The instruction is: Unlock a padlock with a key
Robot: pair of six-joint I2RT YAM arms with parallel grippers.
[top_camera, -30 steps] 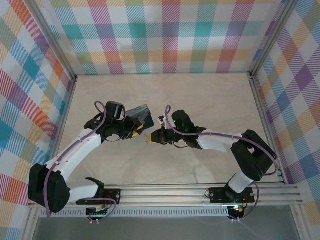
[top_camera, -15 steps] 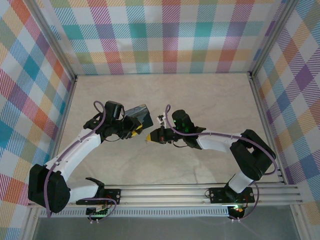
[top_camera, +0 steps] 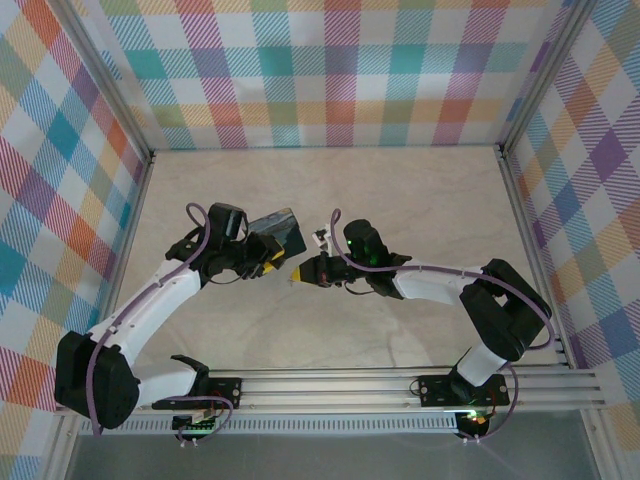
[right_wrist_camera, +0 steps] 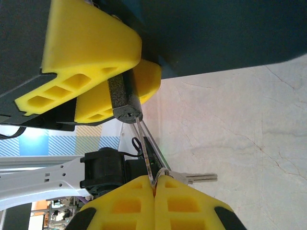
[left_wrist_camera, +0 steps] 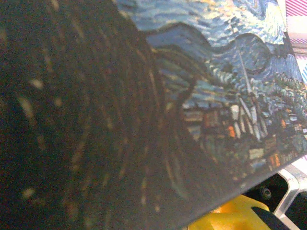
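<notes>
The padlock (top_camera: 281, 231), a small dark-grey block, is held off the table by my left gripper (top_camera: 266, 252), whose yellow fingers (right_wrist_camera: 86, 48) are shut on it. One of those yellow fingers (left_wrist_camera: 230, 218) peeks out under a separate starry-print object in the left wrist view. My right gripper (right_wrist_camera: 154, 184) is shut on the head of the key (right_wrist_camera: 145, 148). The thin blade runs up to the grey padlock body, its tip at the keyhole. From above, the right gripper (top_camera: 300, 273) sits just right of the left one.
A second key (right_wrist_camera: 201, 178) hangs sideways from a ring at the right fingertips. The pale marble table (top_camera: 420, 200) lies below both grippers. Plaid walls (top_camera: 330, 70) enclose it at the back and sides, and an aluminium rail (top_camera: 400, 385) runs along the near edge.
The right gripper has crept very slightly toward the padlock. The left arm and padlock have stayed put.
</notes>
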